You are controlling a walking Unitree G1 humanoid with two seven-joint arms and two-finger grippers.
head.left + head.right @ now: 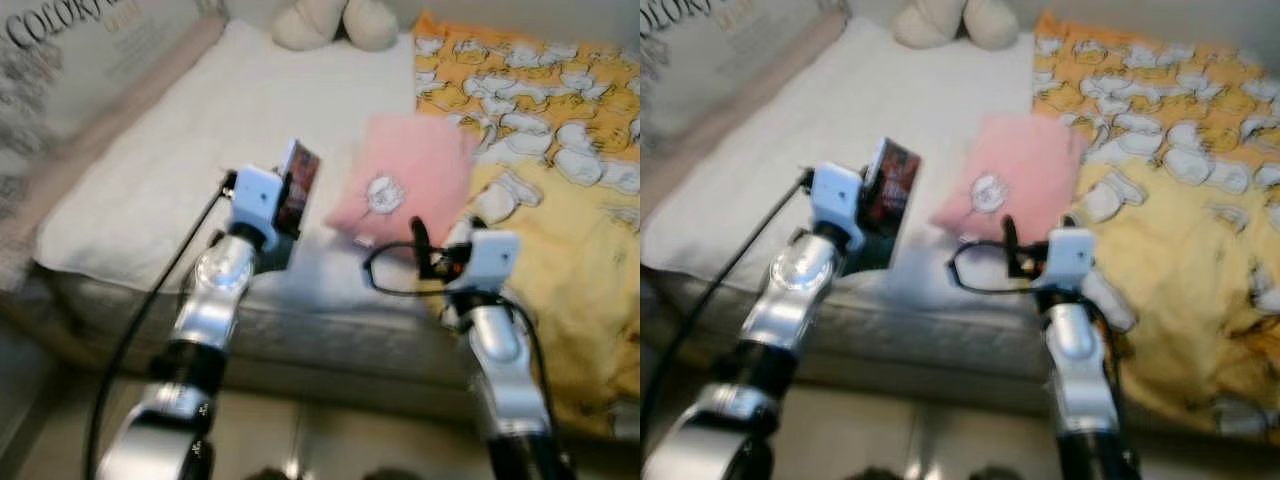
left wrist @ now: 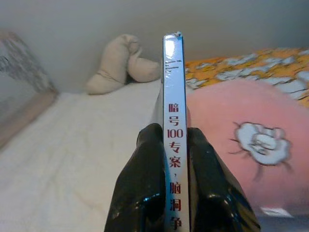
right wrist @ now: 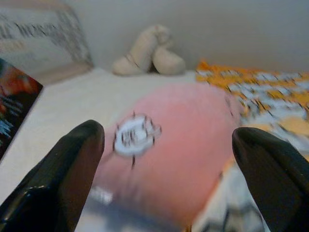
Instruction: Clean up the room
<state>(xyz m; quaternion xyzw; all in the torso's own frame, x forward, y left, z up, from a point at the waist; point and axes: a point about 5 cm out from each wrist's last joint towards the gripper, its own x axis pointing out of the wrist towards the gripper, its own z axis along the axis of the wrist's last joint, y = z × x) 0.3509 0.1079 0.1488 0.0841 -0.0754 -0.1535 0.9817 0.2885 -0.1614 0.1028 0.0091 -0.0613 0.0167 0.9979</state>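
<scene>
My left gripper (image 2: 175, 159) is shut on a thin book (image 1: 298, 186), held upright above the white mattress (image 1: 180, 180) near the bed's front edge; its spine with red characters (image 2: 175, 116) faces the left wrist camera. A pink cushion (image 1: 410, 180) with a white flower patch lies on the bed just right of the book. My right gripper (image 3: 169, 169) stands open, just short of the cushion's near edge, with nothing between its fingers (image 1: 420, 238).
A yellow and orange cartoon-print blanket (image 1: 540, 130) covers the bed's right half. A cream plush toy (image 1: 335, 22) sits at the back by the wall. A printed pillow (image 1: 70, 60) leans at the back left. Pale floor (image 1: 330, 430) shows below the bed edge.
</scene>
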